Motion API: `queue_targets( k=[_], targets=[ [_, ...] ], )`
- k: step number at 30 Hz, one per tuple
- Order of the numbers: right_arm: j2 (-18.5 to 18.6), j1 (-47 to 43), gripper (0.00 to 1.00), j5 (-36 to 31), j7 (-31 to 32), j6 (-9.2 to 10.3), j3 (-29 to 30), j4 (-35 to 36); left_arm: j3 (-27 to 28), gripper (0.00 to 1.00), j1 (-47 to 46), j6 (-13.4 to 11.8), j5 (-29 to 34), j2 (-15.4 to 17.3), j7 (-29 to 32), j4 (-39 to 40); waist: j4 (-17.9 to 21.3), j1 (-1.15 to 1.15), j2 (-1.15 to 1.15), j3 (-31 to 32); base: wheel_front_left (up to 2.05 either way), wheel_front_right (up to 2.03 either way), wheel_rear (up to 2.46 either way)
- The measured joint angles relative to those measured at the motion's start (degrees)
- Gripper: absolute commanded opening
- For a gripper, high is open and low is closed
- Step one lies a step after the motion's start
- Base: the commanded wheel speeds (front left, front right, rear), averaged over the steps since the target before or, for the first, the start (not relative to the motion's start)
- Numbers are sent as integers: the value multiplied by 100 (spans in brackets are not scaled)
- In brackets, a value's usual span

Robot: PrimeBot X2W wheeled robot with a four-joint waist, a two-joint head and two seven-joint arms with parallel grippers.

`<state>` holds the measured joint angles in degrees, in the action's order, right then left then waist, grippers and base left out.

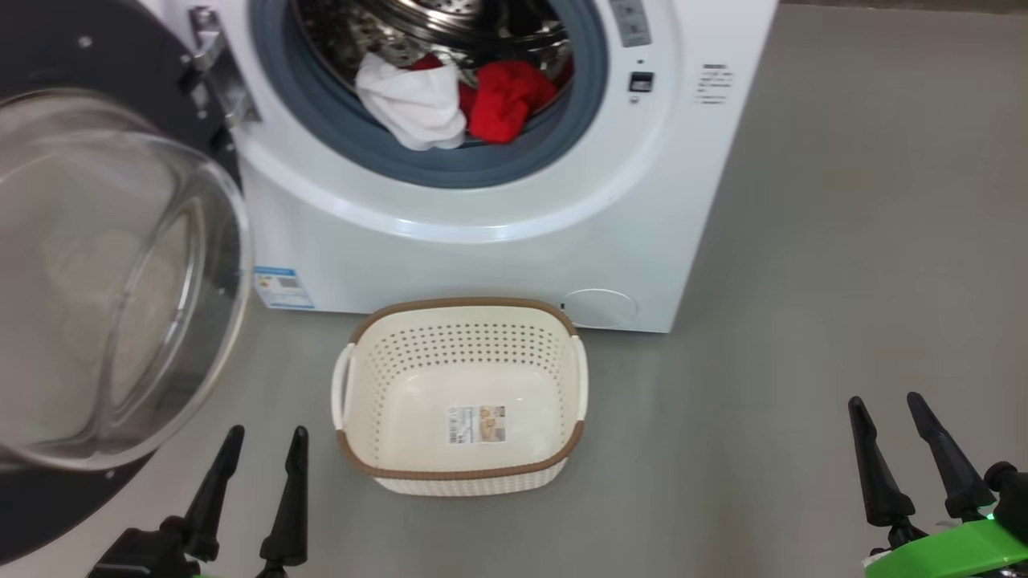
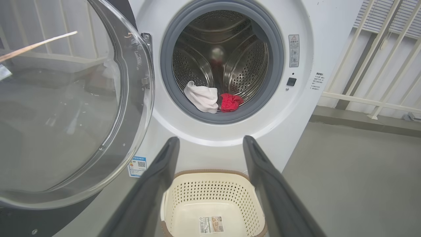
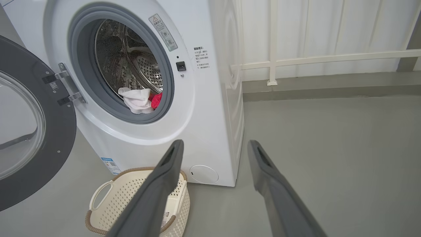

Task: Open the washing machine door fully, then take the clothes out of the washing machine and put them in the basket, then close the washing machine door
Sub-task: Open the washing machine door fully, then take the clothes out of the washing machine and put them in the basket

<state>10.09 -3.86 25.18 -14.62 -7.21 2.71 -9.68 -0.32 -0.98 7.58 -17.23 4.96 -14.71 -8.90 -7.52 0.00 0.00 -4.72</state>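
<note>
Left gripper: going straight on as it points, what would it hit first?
The left gripper would probably meet the washing machine, its white front just below the drum opening, passing above the basket; depth unclear.

Left gripper at seven o'clock, two tapered black fingers, right gripper at five o'clock, bright green mount fitted below.

The washing machine is glossy white, with a shiny perforated steel drum and a matt rubber seal. The washing machine door is clear glass; the basket is matt perforated plastic.
</note>
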Motion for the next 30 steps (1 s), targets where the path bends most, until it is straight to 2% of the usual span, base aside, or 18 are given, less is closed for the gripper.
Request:
queue_targets(
  k=[12,30],
  targets=[
    [-77,-71,100,0,0,0,149,53,-205,100,-2,0,-154,40,0,2,498,0,0,-33,0,0,0],
    [-124,-63,100,0,0,0,192,81,-339,100,-22,0,-290,91,0,11,511,0,0,-168,4,-5,0]
  ],
)
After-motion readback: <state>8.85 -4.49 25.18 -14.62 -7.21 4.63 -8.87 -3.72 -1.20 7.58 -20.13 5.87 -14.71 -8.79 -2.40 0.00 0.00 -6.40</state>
